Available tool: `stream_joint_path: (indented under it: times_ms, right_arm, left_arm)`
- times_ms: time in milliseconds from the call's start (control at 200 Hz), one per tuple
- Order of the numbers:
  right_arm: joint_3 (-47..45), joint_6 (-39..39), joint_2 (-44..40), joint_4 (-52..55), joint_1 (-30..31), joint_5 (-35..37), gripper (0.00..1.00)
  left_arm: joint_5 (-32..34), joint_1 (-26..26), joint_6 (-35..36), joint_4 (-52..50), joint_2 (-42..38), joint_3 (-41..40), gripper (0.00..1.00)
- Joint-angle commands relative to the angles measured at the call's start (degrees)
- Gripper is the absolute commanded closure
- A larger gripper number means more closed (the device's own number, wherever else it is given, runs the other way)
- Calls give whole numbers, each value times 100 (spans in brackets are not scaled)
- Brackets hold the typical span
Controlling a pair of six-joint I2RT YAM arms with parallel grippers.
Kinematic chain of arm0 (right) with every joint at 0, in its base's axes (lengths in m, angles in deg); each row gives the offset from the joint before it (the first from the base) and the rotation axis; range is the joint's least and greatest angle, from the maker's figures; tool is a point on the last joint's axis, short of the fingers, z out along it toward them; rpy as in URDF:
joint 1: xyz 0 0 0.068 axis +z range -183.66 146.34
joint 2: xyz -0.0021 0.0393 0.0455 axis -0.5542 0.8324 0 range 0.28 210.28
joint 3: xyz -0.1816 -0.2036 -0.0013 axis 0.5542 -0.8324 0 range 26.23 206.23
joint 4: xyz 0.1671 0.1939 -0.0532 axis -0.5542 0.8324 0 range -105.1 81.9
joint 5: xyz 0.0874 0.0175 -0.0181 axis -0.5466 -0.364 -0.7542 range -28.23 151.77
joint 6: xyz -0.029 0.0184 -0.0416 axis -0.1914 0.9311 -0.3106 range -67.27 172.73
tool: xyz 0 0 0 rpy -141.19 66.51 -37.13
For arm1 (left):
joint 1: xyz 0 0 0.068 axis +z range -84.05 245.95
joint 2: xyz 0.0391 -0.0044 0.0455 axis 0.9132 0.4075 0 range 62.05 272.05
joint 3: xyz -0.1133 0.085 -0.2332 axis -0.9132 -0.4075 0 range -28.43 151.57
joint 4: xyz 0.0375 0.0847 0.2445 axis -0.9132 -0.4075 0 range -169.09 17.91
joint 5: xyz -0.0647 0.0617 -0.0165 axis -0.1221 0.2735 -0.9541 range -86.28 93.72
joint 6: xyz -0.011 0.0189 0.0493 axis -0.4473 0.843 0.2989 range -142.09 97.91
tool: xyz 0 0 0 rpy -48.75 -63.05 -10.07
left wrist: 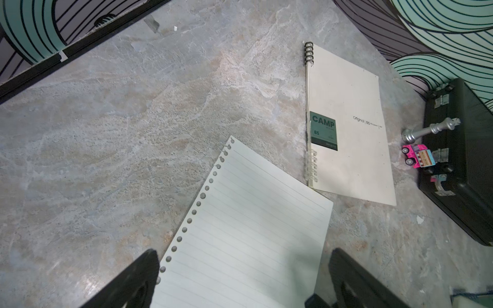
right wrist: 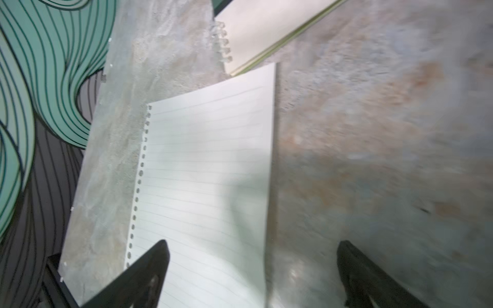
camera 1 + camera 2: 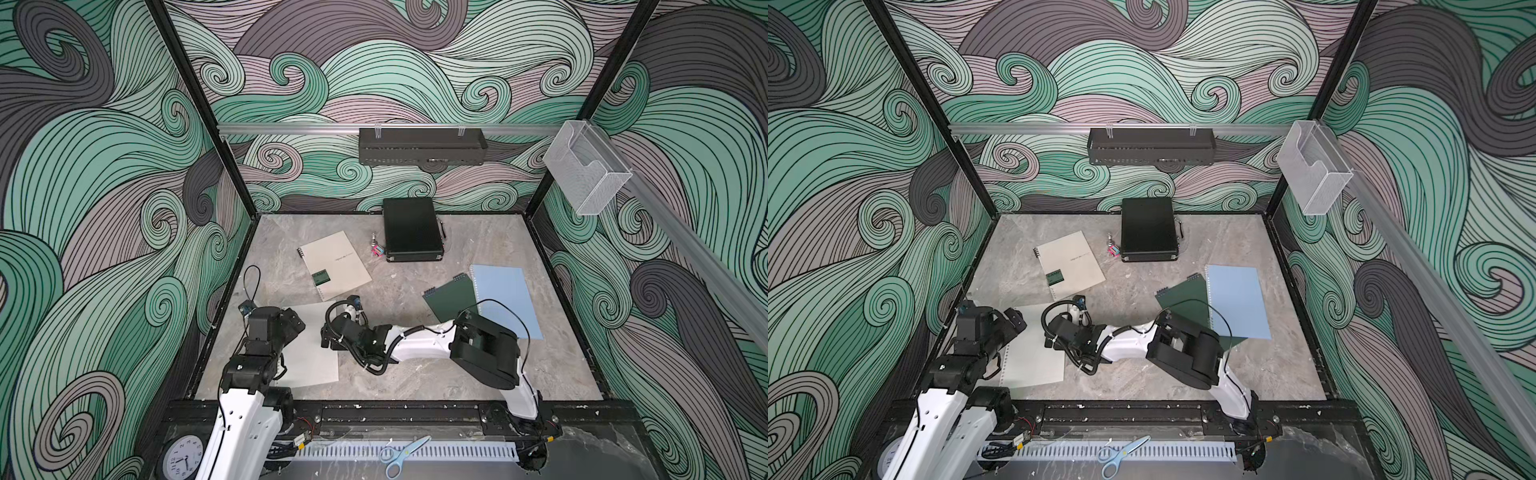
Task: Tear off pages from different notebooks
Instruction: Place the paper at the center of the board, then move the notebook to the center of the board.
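My left gripper and right gripper hung open above the loose page. I feared a low sweep crumpling it.

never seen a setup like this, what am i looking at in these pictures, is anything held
Two robot arms with two-finger grippers reach over a marbled table. Two pictures look down from above; two come from a camera on each wrist. On the table are a beige notebook, a dark green notebook, a light blue notebook, one loose lined page, a black case, a chess piece and a toy truck. The left gripper and right gripper both stand open by the page, holding nothing.
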Motion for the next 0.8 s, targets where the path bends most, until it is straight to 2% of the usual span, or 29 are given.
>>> stream_joint_path:
  times_ms: [0,95,195,285,375,485,565,675,795]
  right_arm:
    - [-376,-324,-791,634,-111,444,1]
    - [-661,-625,-1566,1213,-214,797,1]
    - [-1192,-812,-2505,1574,-461,1066,1]
    - [-1700,-989,-3269,1789,-908,1143,1]
    - [-2270,-1205,-3867,1765,-1556,1056,1]
    - [-2754,-1491,-4294,1745,-2541,727,1]
    - [-2928,-1667,-4325,1799,-3199,442,1]
    - [-2969,-2093,-3899,1707,-3854,-153,1]
    - [-2890,-2300,-3204,1655,-4380,-642,5]
  left_arm:
    - [297,-40,37,28,-20,3,2]
    - [109,-47,99,10,306,311,1]
    - [-639,-48,16,-271,702,865,1]
    - [-1411,-86,-71,-73,888,1095,3]
    - [-1827,-284,-261,369,966,1099,4]
    - [-1680,-1032,-560,706,1249,1138,4]
    - [-1348,-1869,-893,1016,1576,1134,4]
    - [-726,-3012,-1308,1587,2166,1124,4]
    - [-268,-3904,-1605,2144,3095,1331,4]
